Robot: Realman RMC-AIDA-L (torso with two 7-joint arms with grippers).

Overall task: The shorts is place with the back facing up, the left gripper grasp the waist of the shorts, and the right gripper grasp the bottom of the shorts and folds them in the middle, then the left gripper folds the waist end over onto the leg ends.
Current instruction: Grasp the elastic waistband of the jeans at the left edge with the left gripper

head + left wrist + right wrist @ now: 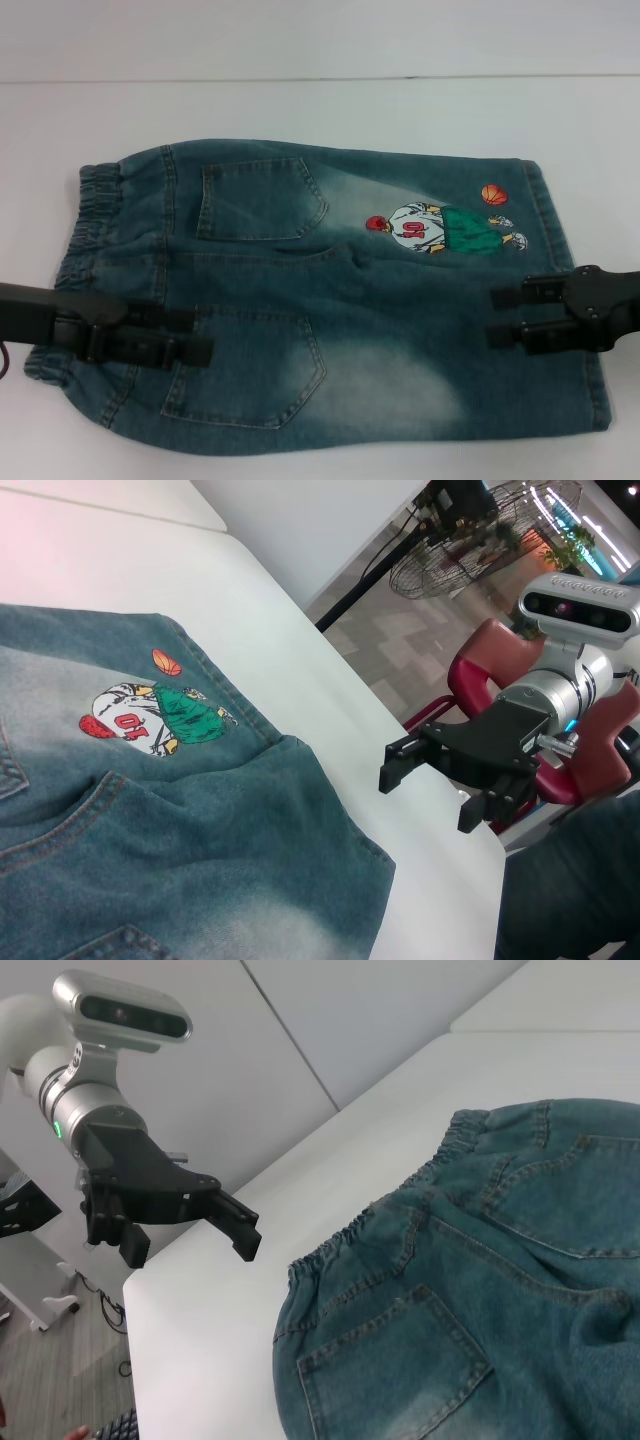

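Blue denim shorts (pixel 380 330) lie flat on the white table (pixel 300 110), back pockets up. The elastic waist (pixel 85 220) is at the left and the leg ends (pixel 590 390) at the right. A cartoon patch (pixel 440 228) marks the far leg. My left gripper (pixel 200 336) hovers open above the near pocket by the waist. Over the near leg close to the hem, my right gripper (pixel 494 317) is open too. The left wrist view shows the right gripper (pixel 432 792) raised off the shorts (pixel 200 830). The right wrist view shows the left gripper (pixel 243 1228) raised near the waist (pixel 400 1215).
White table surface runs behind the shorts and to both sides. The table's edge (pixel 440 810) lies just past the leg ends. Off the table stand a red chair (pixel 490 670) and a floor fan (pixel 470 560).
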